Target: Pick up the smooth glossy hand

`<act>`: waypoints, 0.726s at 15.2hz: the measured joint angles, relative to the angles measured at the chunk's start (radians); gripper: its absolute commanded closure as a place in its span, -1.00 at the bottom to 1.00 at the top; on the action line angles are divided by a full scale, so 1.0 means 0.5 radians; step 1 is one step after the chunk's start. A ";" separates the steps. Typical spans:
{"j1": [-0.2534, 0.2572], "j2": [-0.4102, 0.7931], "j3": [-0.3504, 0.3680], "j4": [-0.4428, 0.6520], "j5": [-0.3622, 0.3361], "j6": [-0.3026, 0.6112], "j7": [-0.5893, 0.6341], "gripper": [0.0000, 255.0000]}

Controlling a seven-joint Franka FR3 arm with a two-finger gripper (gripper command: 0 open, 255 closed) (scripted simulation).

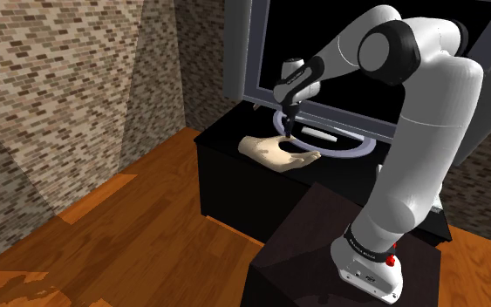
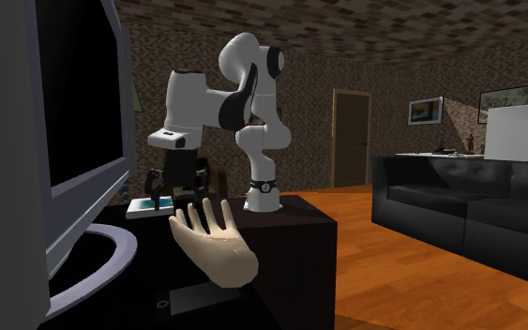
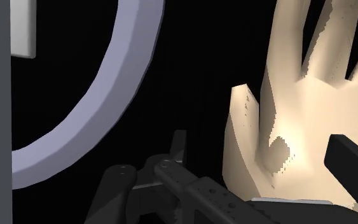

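A pale, glossy model hand lies flat on the black low cabinet in front of the television. In the second exterior view the hand points its fingers toward the arm. My black gripper hangs just above the hand, pointing down, close to the television's foot. In the wrist view the gripper is open. One finger stands beside the thumb and the other finger over the palm. The thumb side of the hand lies between them, and I see no contact.
A large television stands right behind the hand. Its curved grey foot rings a white bar next to the gripper. My dark stand adjoins the cabinet. A black sofa and wooden floor lie further off.
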 measured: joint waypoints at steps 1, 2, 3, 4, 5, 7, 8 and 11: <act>-0.006 0.026 0.001 0.006 0.007 0.019 -0.008 -1.00; -0.006 0.045 0.005 -0.001 0.012 0.043 -0.004 -1.00; -0.009 0.063 0.007 -0.008 0.016 0.067 -0.005 -1.00; -0.015 0.088 0.009 -0.005 0.024 0.090 -0.012 -1.00; -0.019 0.119 0.013 0.000 0.034 0.114 -0.014 -1.00; -0.022 0.140 0.017 -0.008 0.040 0.142 -0.015 1.00; -0.024 0.144 0.016 -0.006 0.041 0.151 -0.015 1.00; -0.025 0.145 0.016 -0.007 0.042 0.154 -0.018 1.00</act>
